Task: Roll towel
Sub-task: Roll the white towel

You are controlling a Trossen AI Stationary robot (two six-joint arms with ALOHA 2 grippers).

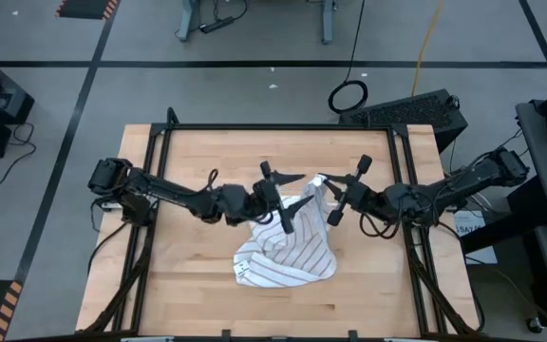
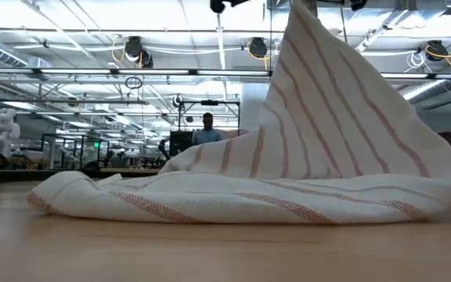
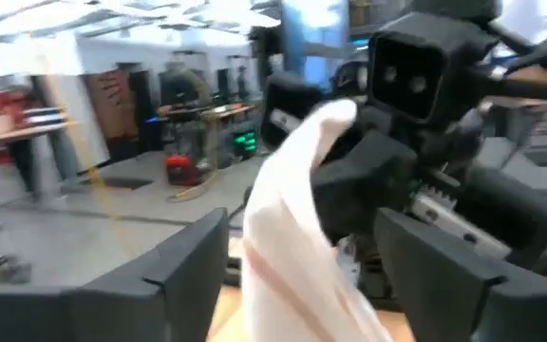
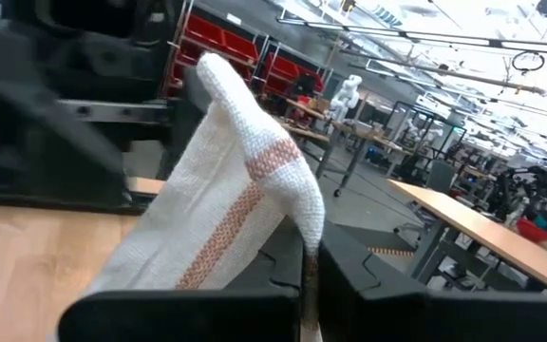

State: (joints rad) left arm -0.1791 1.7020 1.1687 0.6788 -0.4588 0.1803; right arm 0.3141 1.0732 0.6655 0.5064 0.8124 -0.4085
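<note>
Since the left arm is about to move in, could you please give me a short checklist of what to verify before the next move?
1. Right gripper shut on the towel: ok.
2. Held corner raised above the table: ok, it peaks high in the low view.
3. Left gripper open: ok, fingers spread either side of the hanging cloth.
4. Left gripper holding the cloth: not ok.
5. Towel flat for rolling: not ok, bunched.
6. Tag edge location: ok, near edge of heap.
</note>
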